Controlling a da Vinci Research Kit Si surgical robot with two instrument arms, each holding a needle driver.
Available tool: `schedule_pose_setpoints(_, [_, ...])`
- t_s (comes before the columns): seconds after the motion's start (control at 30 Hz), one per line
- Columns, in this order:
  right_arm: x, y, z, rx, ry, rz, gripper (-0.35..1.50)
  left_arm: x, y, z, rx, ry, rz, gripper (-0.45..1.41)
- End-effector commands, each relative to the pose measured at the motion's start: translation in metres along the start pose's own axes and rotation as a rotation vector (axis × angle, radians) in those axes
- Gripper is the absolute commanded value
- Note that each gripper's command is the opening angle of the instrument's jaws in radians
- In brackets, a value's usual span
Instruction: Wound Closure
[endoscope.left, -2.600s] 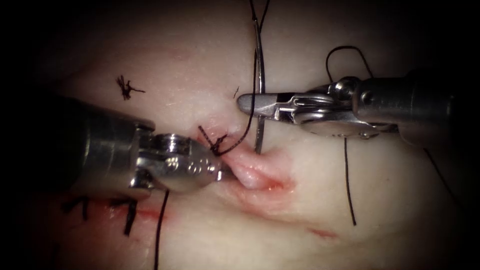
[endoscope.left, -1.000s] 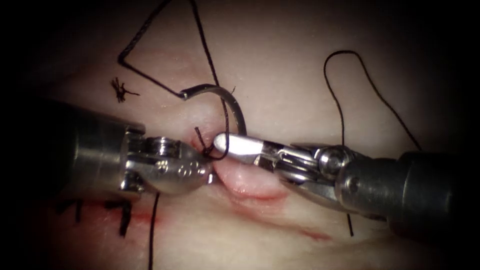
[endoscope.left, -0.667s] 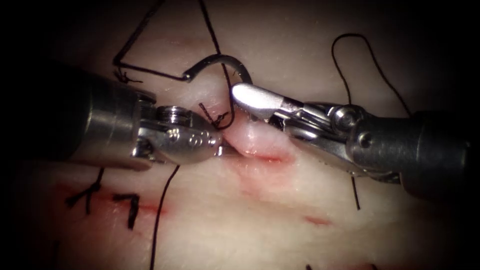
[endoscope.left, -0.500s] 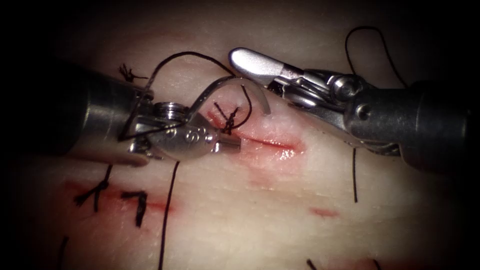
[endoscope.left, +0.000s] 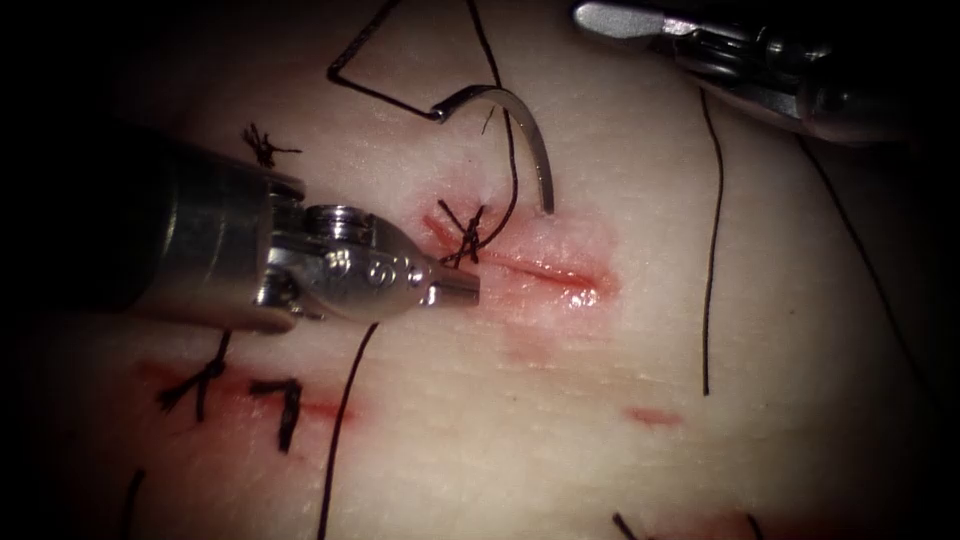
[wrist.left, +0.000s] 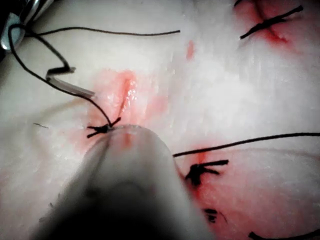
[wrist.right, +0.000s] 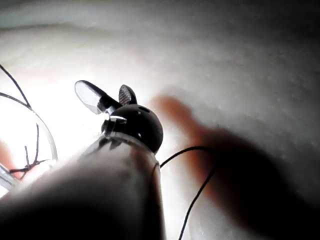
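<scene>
The cut (endoscope.left: 545, 272) runs across the tissue (endoscope.left: 560, 420), with a knotted stitch (endoscope.left: 462, 238) at its left end. My left tool (endoscope.left: 458, 290) lies with its jaws shut and nothing in them, tips at the cut's left end just below the knot. Free on the tissue just above the cut is the curved needle (endoscope.left: 520, 115), with one end down near the cut's upper edge. Whether that end is in the tissue I cannot tell. Thread (endoscope.left: 350, 85) leaves its other end. My right tool (endoscope.left: 600, 17) hovers far up and to the right, jaws (wrist.right: 102, 92) open, holding nothing. The left wrist view has the needle (wrist.left: 70, 86) and knot (wrist.left: 102, 129).
Older knotted stitches (endoscope.left: 205, 385) (endoscope.left: 285, 410) sit below the left tool's shaft, another knot (endoscope.left: 262, 148) above it. Loose thread strands (endoscope.left: 710, 250) (endoscope.left: 340, 430) trail over the tissue right of the cut and below the left tool. A red fluid spot (endoscope.left: 650, 415) lies lower right.
My right tool let go of the needle and drew away up and to the right. The needle now lies free. My left tool released the lifted tissue edge, which has dropped flat.
</scene>
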Motion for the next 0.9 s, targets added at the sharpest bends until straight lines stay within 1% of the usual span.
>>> schedule_pose_setpoints(0.03, [0.0001,0.0003,0.0004,-0.001,-0.051,-0.106,0.88,0.0002,-0.0001,0.0007,0.0,0.001,0.001,-0.45])
schedule_pose_setpoints(0.1, [-0.0005,-0.0004,0.0005,-0.007,-0.15,-0.242,0.86,0.0002,-0.0001,0.0008,0.0,0.001,0.001,-0.45])
schedule_pose_setpoints(0.17, [-0.0012,-0.0014,0.0008,-0.003,-0.24,-0.349,0.98,0.0002,-0.0001,0.0008,0.0,0.001,0.001,-0.45])
schedule_pose_setpoints(0.23, [-0.002,-0.0028,0.0013,0.019,-0.299,-0.417,0.98,0.0002,-0.0001,0.0008,0.0,0.001,0.001,-0.45])
schedule_pose_setpoints(0.27, [-0.0024,-0.0033,0.0015,0.022,-0.317,-0.435,0.93,0.0002,-0.0001,0.0008,0.0,0.001,0.001,-0.45])
schedule_pose_setpoints(0.3, [-0.0029,-0.0041,0.0018,0.03,-0.325,-0.47,0.99,0.0002,-0.0001,0.0008,0.0,0.001,0.001,-0.45])
schedule_pose_setpoints(0.4, [-0.0041,-0.0058,0.0025,0.063,-0.303,-0.58,1.08,0.0002,-0.0001,0.0008,0.0,0.001,0.001,-0.45])
schedule_pose_setpoints(0.47, [-0.0045,-0.0065,0.0031,0.068,-0.307,-0.621,1.14,0.0002,-0.0001,0.0008,0.0,0.001,0.001,-0.45])
schedule_pose_setpoints(0.6, [-0.0047,-0.0075,0.0041,0.068,-0.32,-0.668,1.16,0.0002,0.0,0.0007,0.0,0.001,0.001,-0.45])
schedule_pose_setpoints(0.73, [-0.0042,-0.0077,0.0045,0.07,-0.325,-0.702,1.21,0.0001,0.0,0.0007,0.0,0.001,0.002,-0.45])
schedule_pose_setpoints(0.83, [-0.004,-0.0077,0.0048,0.042,-0.323,-0.739,1.21,0.0001,0.0,0.0007,-0.001,0.001,0.002,-0.45])
schedule_pose_setpoints(0.9, [-0.0039,-0.0077,0.005,0.02,-0.322,-0.753,1.16,0.0001,0.0,0.0007,-0.001,0.001,0.002,-0.45])
